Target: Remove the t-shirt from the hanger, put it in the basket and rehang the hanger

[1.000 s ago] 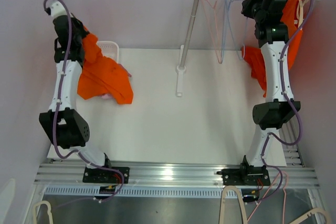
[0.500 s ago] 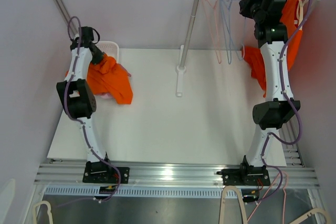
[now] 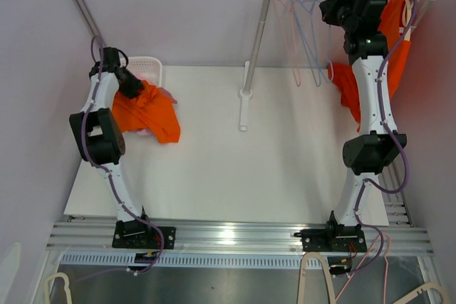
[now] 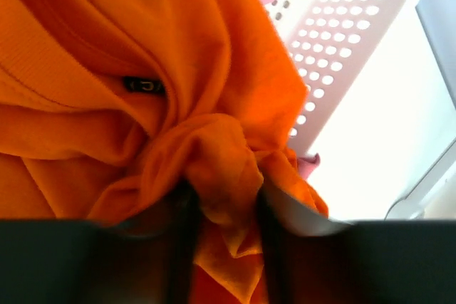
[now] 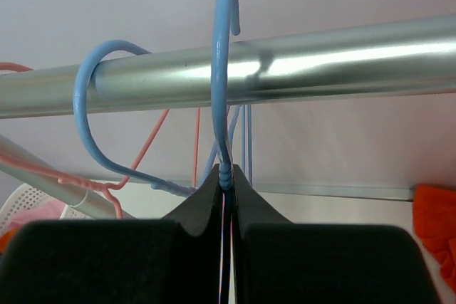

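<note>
The left claw (image 4: 222,204) has its fingers a little apart with a wad of the orange t-shirt (image 4: 142,48) between them; whether they pinch it I cannot tell. The shirt lies heaped over the white basket (image 4: 342,48), far left. The right claw (image 5: 226,179) is pinched tight on a blue hanger (image 5: 222,69) just under its hook, at the rail (image 5: 342,62), far right.

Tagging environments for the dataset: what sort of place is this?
Probably a lab robot cell staged for laundry: clothes rail with hangers, perforated laundry basket, white table on an aluminium frame.
</note>
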You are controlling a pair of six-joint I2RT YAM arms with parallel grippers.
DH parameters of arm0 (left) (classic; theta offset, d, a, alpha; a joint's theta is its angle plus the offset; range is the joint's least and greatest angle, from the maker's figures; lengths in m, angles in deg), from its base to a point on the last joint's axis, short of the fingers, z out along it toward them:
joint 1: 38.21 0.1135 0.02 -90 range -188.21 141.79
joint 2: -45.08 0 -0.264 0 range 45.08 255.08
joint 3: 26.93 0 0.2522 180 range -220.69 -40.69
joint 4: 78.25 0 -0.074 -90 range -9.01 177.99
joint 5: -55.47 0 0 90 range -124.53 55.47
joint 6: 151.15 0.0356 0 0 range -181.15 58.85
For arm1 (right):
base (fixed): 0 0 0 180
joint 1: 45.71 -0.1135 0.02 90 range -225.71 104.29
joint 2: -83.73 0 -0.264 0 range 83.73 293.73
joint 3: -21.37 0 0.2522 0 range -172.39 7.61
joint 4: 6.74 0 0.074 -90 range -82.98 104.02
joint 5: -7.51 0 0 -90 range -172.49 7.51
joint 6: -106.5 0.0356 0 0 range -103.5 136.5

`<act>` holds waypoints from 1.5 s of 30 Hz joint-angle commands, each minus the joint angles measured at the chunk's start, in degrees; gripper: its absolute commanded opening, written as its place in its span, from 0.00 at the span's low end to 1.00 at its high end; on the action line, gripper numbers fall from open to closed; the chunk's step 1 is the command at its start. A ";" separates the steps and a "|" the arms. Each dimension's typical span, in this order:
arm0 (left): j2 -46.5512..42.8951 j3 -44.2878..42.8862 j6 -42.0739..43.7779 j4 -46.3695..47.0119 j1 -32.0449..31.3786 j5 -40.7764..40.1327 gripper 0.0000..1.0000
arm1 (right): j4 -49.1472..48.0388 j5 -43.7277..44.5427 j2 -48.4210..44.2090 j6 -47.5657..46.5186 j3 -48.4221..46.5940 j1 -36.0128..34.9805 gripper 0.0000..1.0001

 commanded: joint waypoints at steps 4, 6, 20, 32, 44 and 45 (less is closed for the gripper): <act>-8.09 -3.06 1.82 -2.92 0.38 2.87 0.88 | -4.35 -7.65 -1.07 -0.44 2.40 0.22 0.00; -8.70 -6.03 1.99 -5.64 0.21 3.31 0.97 | -3.91 -7.75 -1.34 -0.35 2.67 -0.22 0.00; -29.86 2.81 -0.47 3.29 0.21 16.56 1.00 | -0.22 -3.35 -4.67 0.60 2.85 1.80 0.76; -48.95 16.18 -0.91 15.18 -3.04 16.76 1.00 | 2.77 3.90 -17.94 0.97 10.14 9.18 0.83; -58.28 23.48 -0.48 28.44 -16.75 9.82 0.99 | 7.34 17.21 -15.14 -6.76 6.80 13.66 0.83; -58.02 23.65 -0.21 29.14 -18.58 9.47 1.00 | 7.08 17.73 -14.61 -7.20 6.63 14.10 0.83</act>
